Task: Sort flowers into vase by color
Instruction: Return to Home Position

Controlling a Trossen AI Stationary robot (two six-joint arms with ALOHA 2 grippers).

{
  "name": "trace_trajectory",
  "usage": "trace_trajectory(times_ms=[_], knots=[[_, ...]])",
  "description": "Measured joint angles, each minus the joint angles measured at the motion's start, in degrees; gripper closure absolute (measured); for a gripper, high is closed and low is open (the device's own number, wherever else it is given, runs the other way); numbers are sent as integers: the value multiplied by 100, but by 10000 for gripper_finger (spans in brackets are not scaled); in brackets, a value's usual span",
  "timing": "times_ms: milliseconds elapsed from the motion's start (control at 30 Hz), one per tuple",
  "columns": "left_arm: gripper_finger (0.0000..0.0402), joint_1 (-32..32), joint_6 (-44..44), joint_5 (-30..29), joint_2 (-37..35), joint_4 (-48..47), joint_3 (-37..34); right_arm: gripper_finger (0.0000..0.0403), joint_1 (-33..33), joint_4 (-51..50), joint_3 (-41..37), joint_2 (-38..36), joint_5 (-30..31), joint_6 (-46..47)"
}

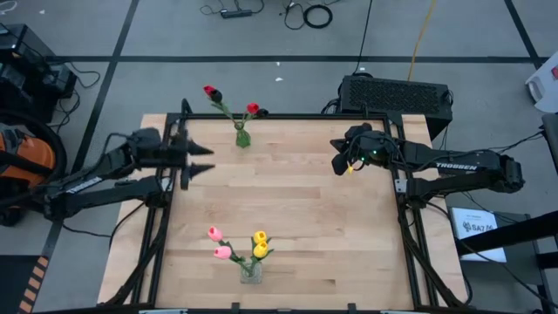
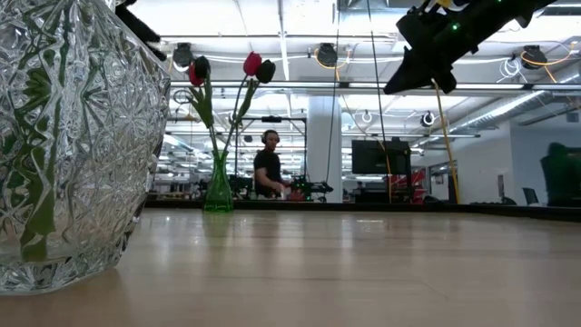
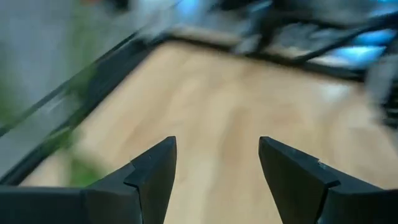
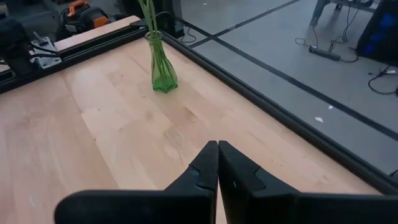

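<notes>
Colours parted, nothing held

The green vase [image 1: 241,137] sits at the far edge of the wooden table [image 1: 305,218], left of the middle in the high view. It holds two red flowers [image 1: 252,109] and two dark flowers [image 1: 217,96] on long thin stems, and their heads lean out past the table's frame. The transparent vase [image 1: 251,270], of cut glass, stands near the opposite edge, well apart from the green one. It holds two pink flowers [image 1: 214,233] on its left side and two yellow flowers [image 1: 259,237] on its right, the heads close together above the rim.

The left gripper [image 1: 202,160] hovers over the left side of the table, pointing toward the middle. It is near the green vase but apart from it. Its fingers are spread wide with nothing between them, and the left wrist view shows only bare wood in the gap.

The right gripper [image 1: 338,160] hangs over the right part of the table, also pointing toward the middle, well apart from both vases. Its fingers are pressed together tip to tip and grasp nothing. In the low view it shows high above the tabletop. A person [image 2: 269,168] stands in the room beyond the table
</notes>
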Motion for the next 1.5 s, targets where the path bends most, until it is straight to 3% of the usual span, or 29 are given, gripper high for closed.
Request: trace_trajectory(times_ms=[100,233,467,600,900,1133,1300,1500], knots=[[166,-367,6,709,-337,1606,-902,399,0,19,-2,0,-1,-17],[166,-977,-333,809,-505,3544,-1927,399,0,48,0,0,-7,57],[166,-2171,-297,-60,-524,4409,-2820,399,2,41,-2,0,-314,125],[166,-2564,-59,-246,-567,4911,-3134,399,2,30,-1,0,-305,317],[166,-2600,-174,251,-1693,4314,-3168,399,2,14,-2,0,-457,622],[166,-2605,-329,-62,-2745,3332,-3168,399,2,-13,-2,0,-460,628],[166,-2669,-379,-94,-2826,3979,-3588,399,2,-5,-2,0,-459,630],[166,-2773,-353,-69,-2827,4024,-3716,399,2,6,-2,0,-455,589]])
